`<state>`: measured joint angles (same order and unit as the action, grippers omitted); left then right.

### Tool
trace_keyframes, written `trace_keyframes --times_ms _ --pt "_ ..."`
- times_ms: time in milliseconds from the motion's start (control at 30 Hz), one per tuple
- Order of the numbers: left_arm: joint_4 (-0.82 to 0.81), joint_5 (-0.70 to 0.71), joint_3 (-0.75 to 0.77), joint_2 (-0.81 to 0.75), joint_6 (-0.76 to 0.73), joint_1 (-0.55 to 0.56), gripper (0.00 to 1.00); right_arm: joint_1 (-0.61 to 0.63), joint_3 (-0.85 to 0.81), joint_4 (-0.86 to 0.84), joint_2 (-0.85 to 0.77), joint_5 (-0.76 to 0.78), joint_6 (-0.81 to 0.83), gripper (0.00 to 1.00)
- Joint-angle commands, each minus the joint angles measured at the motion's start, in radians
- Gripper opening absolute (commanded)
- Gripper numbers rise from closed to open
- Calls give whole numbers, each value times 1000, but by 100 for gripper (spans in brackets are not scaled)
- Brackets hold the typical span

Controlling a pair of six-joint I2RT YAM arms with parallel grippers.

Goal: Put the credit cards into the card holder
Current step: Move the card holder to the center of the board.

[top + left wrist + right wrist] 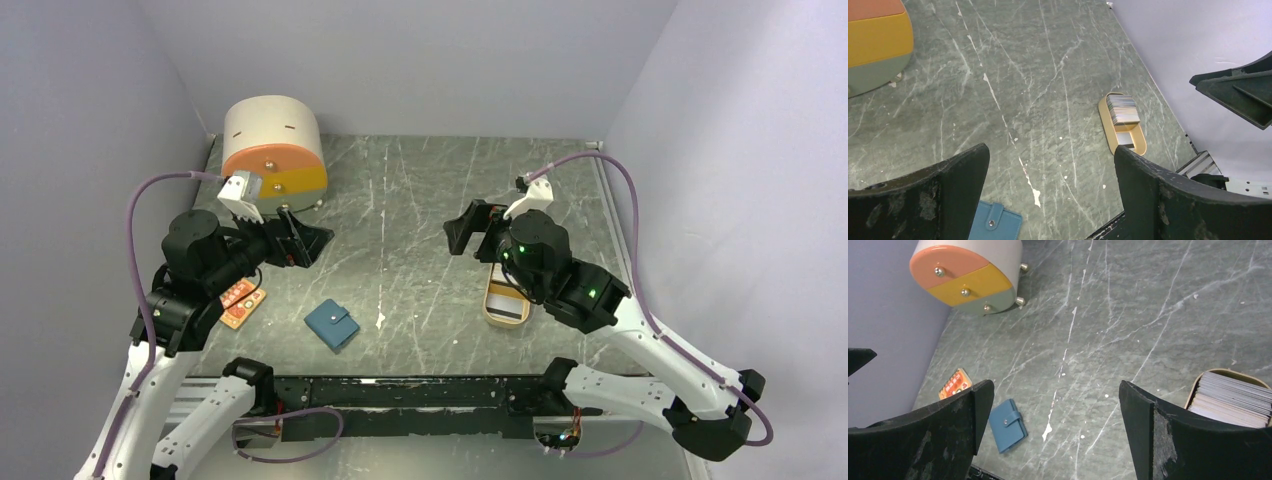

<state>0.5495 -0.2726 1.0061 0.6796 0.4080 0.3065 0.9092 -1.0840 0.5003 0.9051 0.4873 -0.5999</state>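
Nothing's going in yet: card holder (332, 324) lying shut on desk (420, 190), credit cards (242, 301) sitting right of it, w/ left claw (305, 240) & right claw (465, 232) hanging apart, empty.

We find the card holder (331, 324) front and centre on the table (420, 220), an orange patterned item to its left, a tray (489, 305) to its right, and a drawer drum (273, 150) at the back left.

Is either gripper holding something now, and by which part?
Nothing is held: the left gripper and the right gripper are both open and empty.
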Motion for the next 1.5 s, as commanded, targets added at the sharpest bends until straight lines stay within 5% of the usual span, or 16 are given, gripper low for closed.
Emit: trace_keyframes --times_ms 0,467,767,1000,1467 --pt "-29 3 -7 -6 8 -9 100 -3 -6 9 -12 23 8 100" --pt "-4 40 -89 47 139 -9 100 -4 41 -1 -13 -29 -31 100" --pt "122 252 -184 195 375 -9 80 -4 71 -6 -18 -39 -44 100" --pt "38 245 -372 191 534 -8 48 -4 85 -18 -33 -46 -43 100" --pt "-89 239 -607 247 670 33 40 -3 85 -14 -65 -33 -40 100"
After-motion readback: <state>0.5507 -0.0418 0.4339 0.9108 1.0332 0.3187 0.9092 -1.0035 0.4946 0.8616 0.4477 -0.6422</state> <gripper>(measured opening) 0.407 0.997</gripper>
